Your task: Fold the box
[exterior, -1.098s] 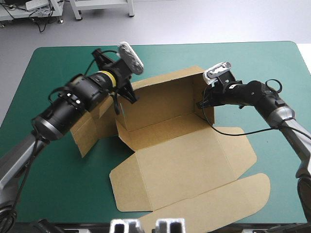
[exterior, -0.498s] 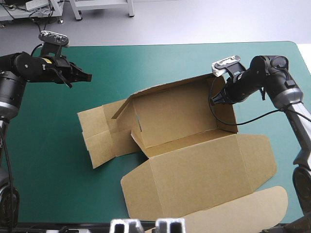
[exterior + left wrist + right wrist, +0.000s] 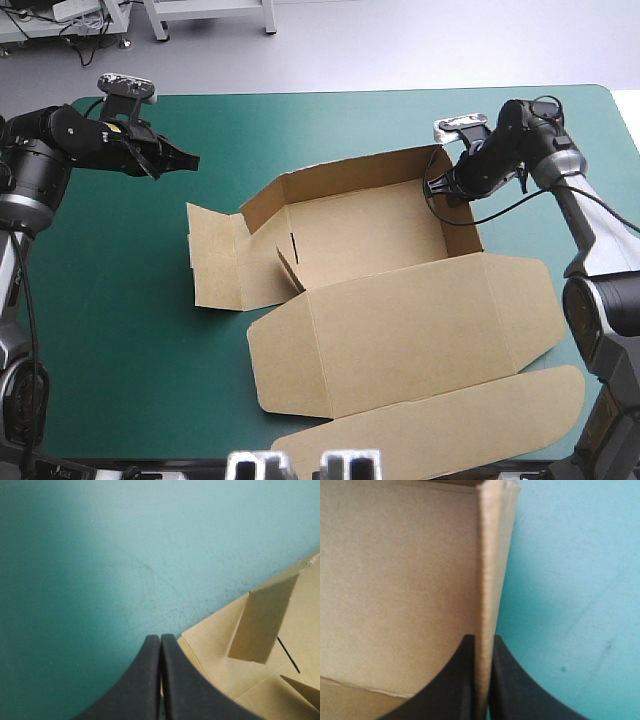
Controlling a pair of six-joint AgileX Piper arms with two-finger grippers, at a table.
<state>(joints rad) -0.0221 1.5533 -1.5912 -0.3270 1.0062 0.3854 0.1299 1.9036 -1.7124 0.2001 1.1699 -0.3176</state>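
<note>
In the middle of the tabletop (image 3: pixel 120 330), box (image 3: pixel 360 235) with back and right walls up, lid (image 3: pixel 400 330) flat, its near flap partly cut off; right gripper (image 3: pixel 435 190) pinching the right wall's edge, left gripper (image 3: pixel 190 159) pressed together over bare cover (image 3: pixel 100 555), apart from it.

Box (image 3: pixel 395 580), right wrist view: I am seeing the held wall's top edge, the floor and part of the back wall; the rest is running out of view around the right gripper (image 3: pixel 482 642).
Edge, lowest stretch: the fingers (image 3: pixel 452 685) are covering it where they are pinching.
Box, left wrist view: I am getting just a corner and one raised flap (image 3: pixel 261 620) beside the left gripper (image 3: pixel 160 639).
High view: the right gripper's tips are reading too small for me to be separating them from the board.
</note>
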